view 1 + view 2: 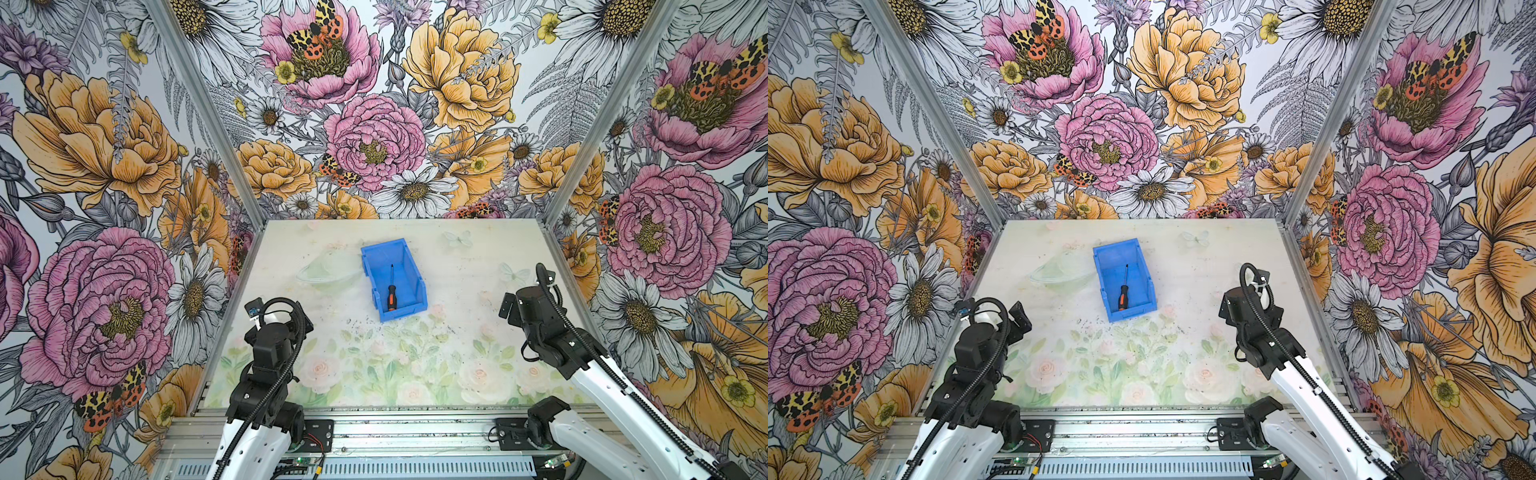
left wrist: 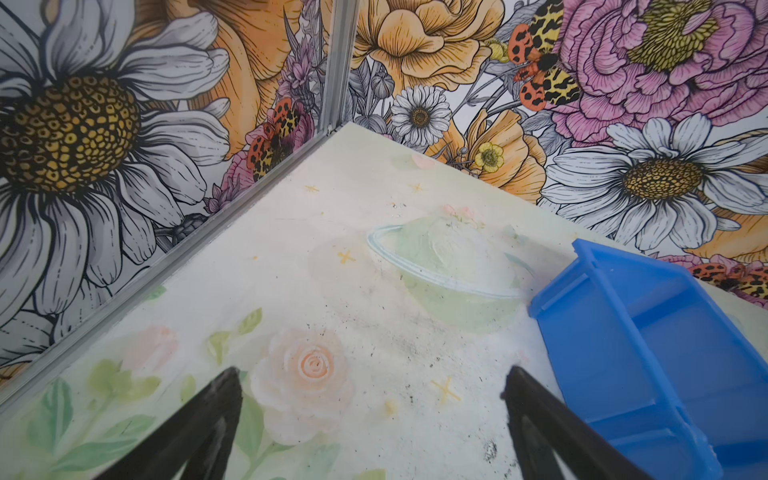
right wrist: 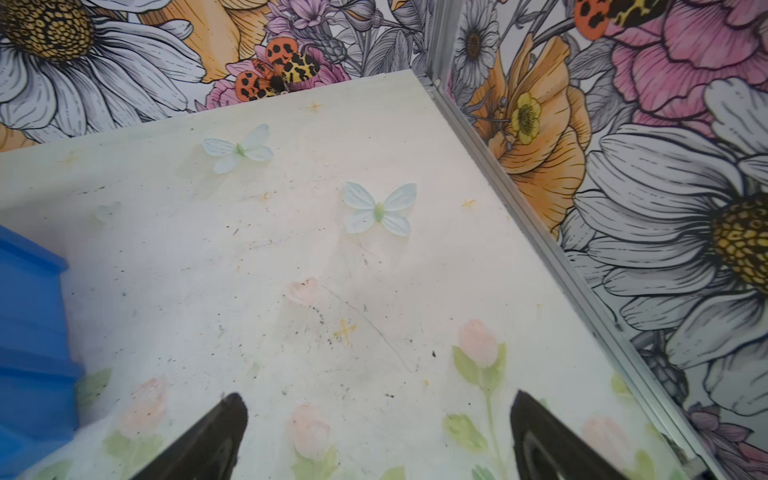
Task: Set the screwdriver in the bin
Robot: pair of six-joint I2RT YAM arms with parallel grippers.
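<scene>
- The screwdriver (image 1: 391,293) (image 1: 1123,291) is lying flat on the floor of the bin (image 1: 382,244) (image 1: 1116,245). Its orange-and-black handle is pointing toward the bin's near end and its thin shaft toward the far end.
- In both top views the bin is sitting on the table (image 1: 457,270) around mid-depth, slightly turned. Nothing else is showing inside it.
- The left gripper (image 2: 372,376) is hanging over the table to the bin's near left. Its jaws are standing wide apart with only bare tabletop showing between them. A ribbed side of the bin (image 2: 648,332) is showing in the left wrist view.
- The right gripper (image 3: 379,400) is hanging over the table to the bin's right. Its jaws are also spread wide and gripping nothing. A strip of the bin (image 3: 29,311) is showing at the edge of the right wrist view.
- Both grippers are keeping clear of the bin and the screwdriver.
- Floral walls (image 1: 374,124) are enclosing the table on three sides.
</scene>
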